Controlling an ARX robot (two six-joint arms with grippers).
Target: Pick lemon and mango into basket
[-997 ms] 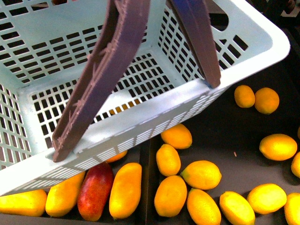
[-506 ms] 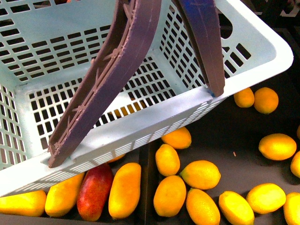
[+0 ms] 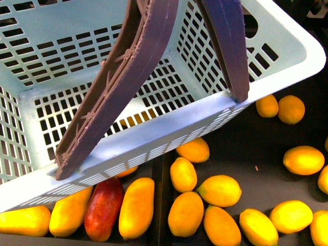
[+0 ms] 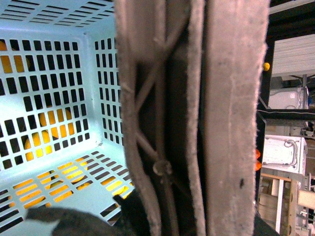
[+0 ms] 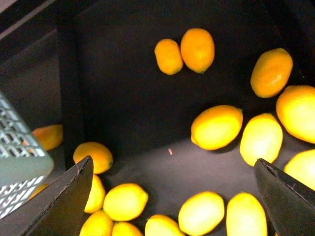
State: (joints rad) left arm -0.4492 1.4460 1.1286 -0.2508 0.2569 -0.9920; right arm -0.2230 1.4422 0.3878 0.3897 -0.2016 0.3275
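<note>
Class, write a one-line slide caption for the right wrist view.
Open right hand above yellow lemons on a dark surface, a corner of the teal basket alongside.

The basket (image 3: 169, 128) is pale blue-green plastic. It is smooth, with a soft shine on its rim. Its two handles (image 3: 118, 87) are brownish-purple plastic, dull, with thin raised ribs on the inside. Up close in the left wrist view the handles look grainy, with rough, fuzzy edges. The mango (image 3: 137, 207) has smooth yellow-orange skin with a little shine. The dark red fruit (image 3: 104, 209) beside it is smooth and more glossy. The lemons (image 5: 216, 127) have smooth yellow skin with a soft shine. The worktop (image 5: 138, 98) is black and matt. The jaws of the right gripper (image 5: 173, 161) look dark, dull and finely ridged.
</note>
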